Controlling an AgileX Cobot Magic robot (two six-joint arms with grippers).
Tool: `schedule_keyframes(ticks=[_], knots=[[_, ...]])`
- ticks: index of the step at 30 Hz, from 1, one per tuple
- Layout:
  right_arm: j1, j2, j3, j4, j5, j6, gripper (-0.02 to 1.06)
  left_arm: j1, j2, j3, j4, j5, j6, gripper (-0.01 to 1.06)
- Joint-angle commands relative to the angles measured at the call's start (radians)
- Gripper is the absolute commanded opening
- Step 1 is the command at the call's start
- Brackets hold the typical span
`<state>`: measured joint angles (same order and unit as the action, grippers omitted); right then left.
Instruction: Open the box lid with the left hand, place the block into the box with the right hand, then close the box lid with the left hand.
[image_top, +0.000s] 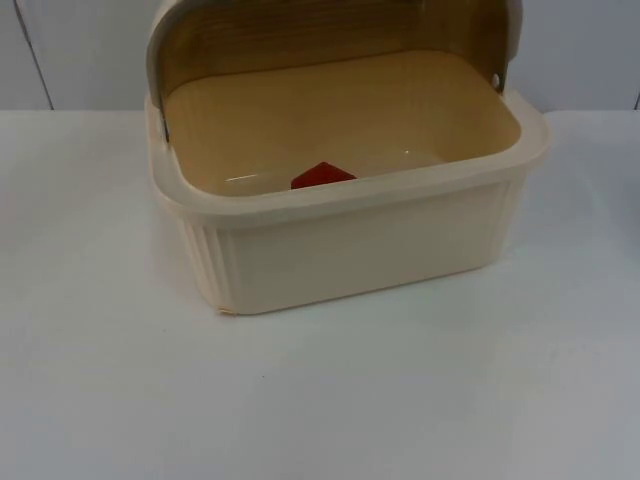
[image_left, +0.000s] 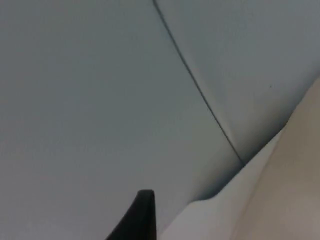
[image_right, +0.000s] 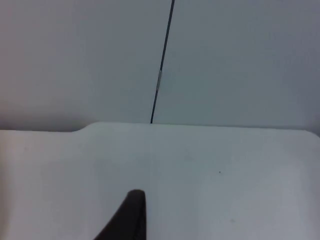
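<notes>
A cream plastic box (image_top: 350, 250) with ribbed walls stands at the middle of the table, toward the back. Its brown see-through lid (image_top: 300, 40) is rolled up and back, so the box is open. A red block (image_top: 322, 176) lies on the box floor close to the front wall, and the front rim hides its lower part. My left gripper (image_left: 141, 217) is held away from the box and faces the grey partition wall. My right gripper (image_right: 131, 215) hangs over bare table top, facing the wall too. Both arms are moving.
White table top (image_top: 320, 400) stretches in front of the box and to both sides. The grey partition wall (image_right: 225, 60), with a dark vertical seam (image_right: 162, 60), closes the table's far edge just behind the box.
</notes>
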<state>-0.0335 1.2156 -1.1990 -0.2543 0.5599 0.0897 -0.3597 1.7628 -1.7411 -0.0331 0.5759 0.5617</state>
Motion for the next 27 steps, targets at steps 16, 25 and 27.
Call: schedule_keyframes(ticks=[16,25,27], knots=[[-0.006,-0.043,-0.007,-0.034,-0.024,0.008,1.04,-0.103,0.175,-0.039,0.157,-0.145,0.269,0.69],[-0.006,-0.043,-0.007,-0.034,-0.026,0.008,1.04,-0.103,0.175,-0.039,0.015,-0.139,0.271,0.0],[-0.006,-0.043,-0.007,-0.034,-0.026,0.008,1.04,-0.103,0.175,-0.039,0.006,-0.128,0.271,0.0]])
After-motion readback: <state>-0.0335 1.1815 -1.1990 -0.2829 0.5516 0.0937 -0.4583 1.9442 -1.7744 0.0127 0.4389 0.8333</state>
